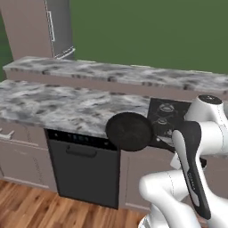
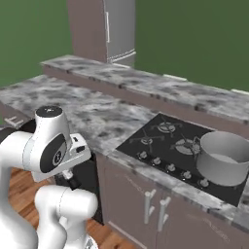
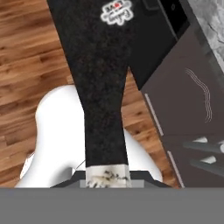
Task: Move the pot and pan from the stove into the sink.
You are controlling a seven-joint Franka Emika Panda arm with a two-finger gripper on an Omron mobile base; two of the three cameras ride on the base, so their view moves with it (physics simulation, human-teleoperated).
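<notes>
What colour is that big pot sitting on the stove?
Light grey metal, paler inside; the pot shows best in the right base view.

A: Grey marbled tabletop [image 2: 97, 119], with black stove [image 2: 175, 146] set flush in it.
B: On stove grates, grey pot [image 2: 224, 158], upright. Beside stove, bare marble. Below, wooden floor [image 1: 26, 205].

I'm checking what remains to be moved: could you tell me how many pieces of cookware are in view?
2. The black pan is held up off the counter's front edge, left of the stove; the grey pot sits on the stove's right burners.
</notes>
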